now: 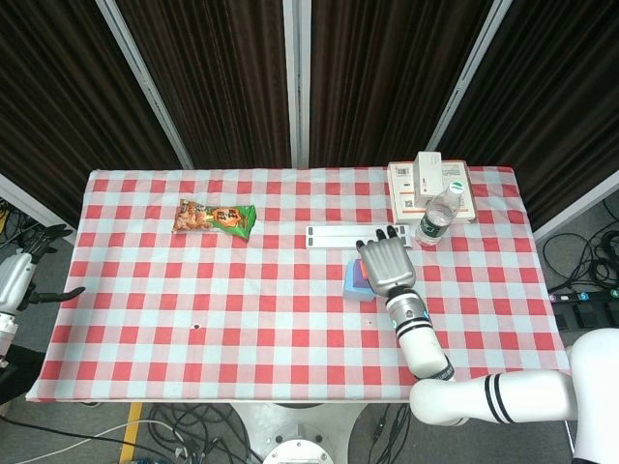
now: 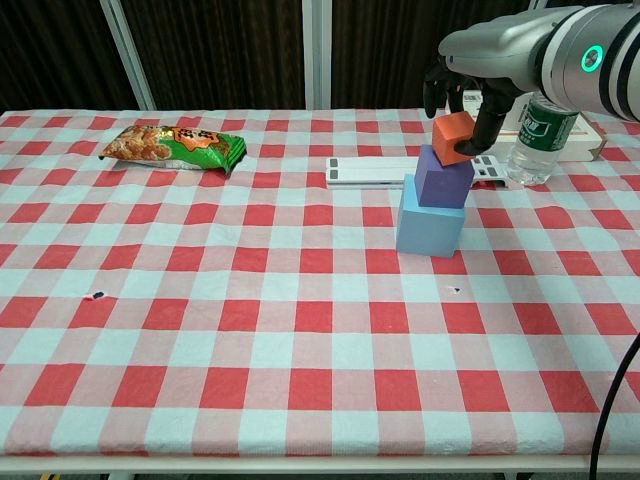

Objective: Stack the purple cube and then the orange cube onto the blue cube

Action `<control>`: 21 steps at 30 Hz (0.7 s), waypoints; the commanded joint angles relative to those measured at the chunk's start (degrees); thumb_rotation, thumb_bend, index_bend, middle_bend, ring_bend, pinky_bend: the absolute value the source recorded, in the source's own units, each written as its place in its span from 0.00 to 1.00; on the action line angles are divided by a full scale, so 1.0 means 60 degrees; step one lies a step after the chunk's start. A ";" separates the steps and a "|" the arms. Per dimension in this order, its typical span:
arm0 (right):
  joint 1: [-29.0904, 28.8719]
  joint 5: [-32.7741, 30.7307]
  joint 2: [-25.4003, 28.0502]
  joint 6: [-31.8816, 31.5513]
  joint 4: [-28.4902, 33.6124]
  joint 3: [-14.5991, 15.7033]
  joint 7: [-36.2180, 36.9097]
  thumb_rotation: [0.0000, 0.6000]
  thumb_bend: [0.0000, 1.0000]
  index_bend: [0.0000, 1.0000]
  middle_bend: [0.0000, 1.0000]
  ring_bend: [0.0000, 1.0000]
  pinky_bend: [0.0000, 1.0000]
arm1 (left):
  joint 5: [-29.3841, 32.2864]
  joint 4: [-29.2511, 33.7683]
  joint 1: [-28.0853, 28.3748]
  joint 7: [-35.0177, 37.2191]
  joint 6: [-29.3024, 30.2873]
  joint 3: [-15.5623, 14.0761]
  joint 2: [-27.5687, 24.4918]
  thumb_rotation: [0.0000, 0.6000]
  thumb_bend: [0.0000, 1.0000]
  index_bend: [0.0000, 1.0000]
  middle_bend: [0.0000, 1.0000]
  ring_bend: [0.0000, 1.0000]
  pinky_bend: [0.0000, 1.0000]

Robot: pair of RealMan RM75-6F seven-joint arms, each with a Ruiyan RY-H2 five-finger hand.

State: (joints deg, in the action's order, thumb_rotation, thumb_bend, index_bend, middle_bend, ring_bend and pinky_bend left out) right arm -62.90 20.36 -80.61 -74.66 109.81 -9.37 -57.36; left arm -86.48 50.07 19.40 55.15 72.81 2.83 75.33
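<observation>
Orange cube (image 2: 453, 138) sits pinched in the right hand (image 2: 462, 92), dark thumb pressed against its right side while the fingers are at its far left side; its lower edge looks to be at or just touching the top of the purple cube (image 2: 443, 177), though the chest view does not settle whether there is contact. The purple cube rests on the blue cube (image 2: 430, 220), turned slightly off the blue one's edges. From the head view the right hand (image 1: 387, 264) is seen from above, back of the hand up, fingers pointing toward twelve o'clock, hiding only part of the stack so that much of the blue cube (image 1: 352, 283) and some of the purple cube show at its nine o'clock side. The forearm runs from the hand down toward five o'clock, off the table's near edge.

At the stack's twelve o'clock lies a white bar (image 2: 388, 172); at two o'clock stands a water bottle (image 2: 535, 132). The left hand (image 1: 21, 274) hangs off the table's left edge; it is open, its thumb well apart from the fingers.
</observation>
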 commanded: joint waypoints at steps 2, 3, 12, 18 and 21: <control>-0.0002 -0.0020 -0.0026 0.0042 -0.0032 -0.0025 -0.0036 1.00 0.26 0.32 0.44 0.18 0.15 | 0.0002 -0.0028 -0.0001 0.0020 -0.0003 -0.0003 0.0011 1.00 0.08 0.24 0.22 0.16 0.29; 0.0000 -0.0022 -0.0030 0.0046 -0.0038 -0.0026 -0.0045 1.00 0.26 0.32 0.44 0.18 0.15 | 0.0003 -0.0038 -0.0002 0.0025 -0.0005 -0.0004 0.0015 1.00 0.08 0.24 0.22 0.16 0.29; -0.0036 0.0202 0.0220 0.0338 0.0115 -0.0119 -0.0064 1.00 0.26 0.32 0.44 0.18 0.15 | 0.0012 -0.0106 -0.0015 0.0097 -0.0027 -0.0019 0.0030 1.00 0.08 0.24 0.22 0.16 0.29; 0.0086 0.1361 0.1202 0.1943 -0.0016 0.0091 0.0628 1.00 0.25 0.32 0.44 0.18 0.15 | 0.0014 -0.0114 0.0008 0.0055 -0.0067 -0.0022 0.0055 1.00 0.08 0.24 0.22 0.16 0.29; 0.0239 0.2149 0.1600 0.2849 -0.0308 0.0243 0.1277 1.00 0.25 0.32 0.44 0.18 0.15 | 0.0030 -0.0129 0.0036 -0.0024 -0.0166 -0.0035 0.0087 1.00 0.08 0.24 0.22 0.16 0.29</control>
State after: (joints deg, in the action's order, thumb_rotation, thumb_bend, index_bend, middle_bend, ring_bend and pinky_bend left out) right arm -62.36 28.98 -73.78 -62.19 109.53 -8.96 -53.24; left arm -86.33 49.33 19.57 55.09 71.91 2.65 75.80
